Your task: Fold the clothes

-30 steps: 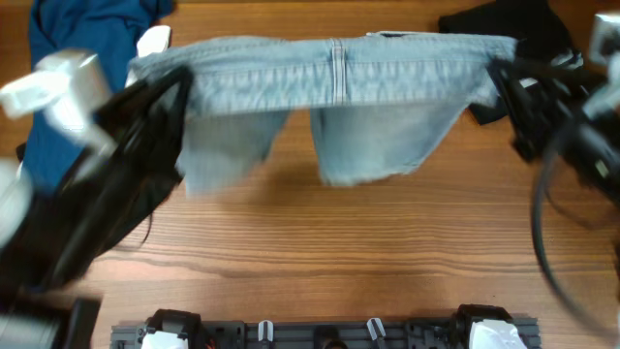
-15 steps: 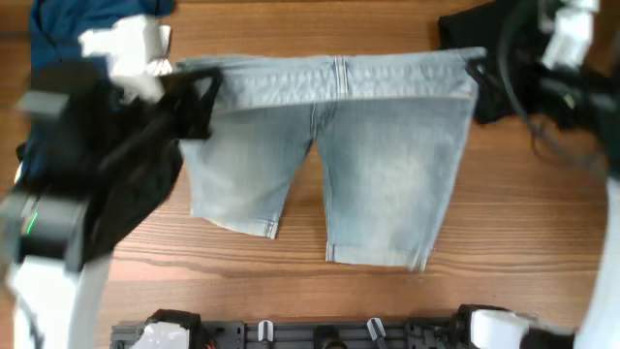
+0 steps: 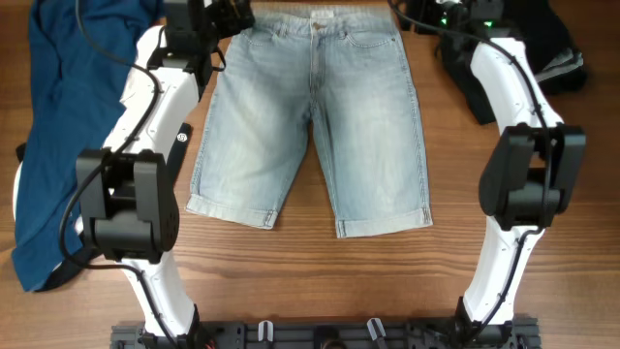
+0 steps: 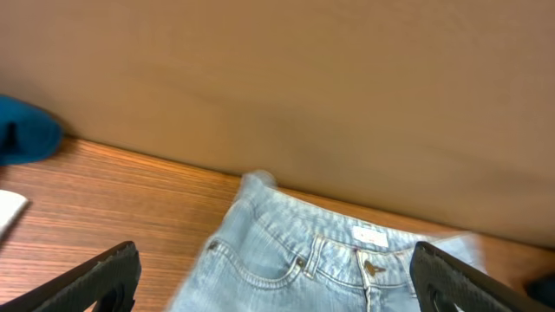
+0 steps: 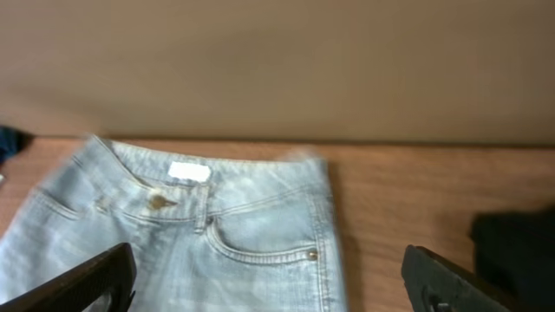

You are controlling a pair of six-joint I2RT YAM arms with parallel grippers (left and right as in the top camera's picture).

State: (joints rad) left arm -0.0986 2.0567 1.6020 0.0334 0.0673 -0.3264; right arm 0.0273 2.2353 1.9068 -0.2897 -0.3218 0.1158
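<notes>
- Since half a second ago the jeans (image 3: pixel 315 116) have shifted toward 12 o'clock, and both arms have let go of the waistband corners they were holding. A second ago the legs hung in the air; now they lie at full length.
- Faded light-blue denim, the jeans are spread flat on the wooden table (image 3: pixel 320 281), front side up. The waistband sits at 12 o'clock and the two hemmed legs run toward 6 o'clock.
- Of the two legs, the one on the 3 o'clock side reaches a little further toward 6 o'clock than the other.
- Both wrist views show the button, the fly and the curved front pockets.
- At the 11 o'clock corner of the waistband is the left gripper (image 4: pixel 274 260). Its fingers (image 4: pixel 104 276) are spread wide with nothing pinched between them.
- At the 1 o'clock corner is the right gripper (image 5: pixel 267 260). Its fingers (image 5: pixel 451 279) are likewise spread wide and hold nothing.
- Neither gripper touches the cloth.
- At 9 o'clock from the jeans lies a crumpled navy garment (image 3: pixel 68 107), partly under the left arm.
- At 2 o'clock from the jeans lies a black garment (image 3: pixel 557 44), partly under the right arm and apart from the denim.
- Beyond the table's 12 o'clock edge stands a plain brown wall (image 4: pixel 303 87).
</notes>
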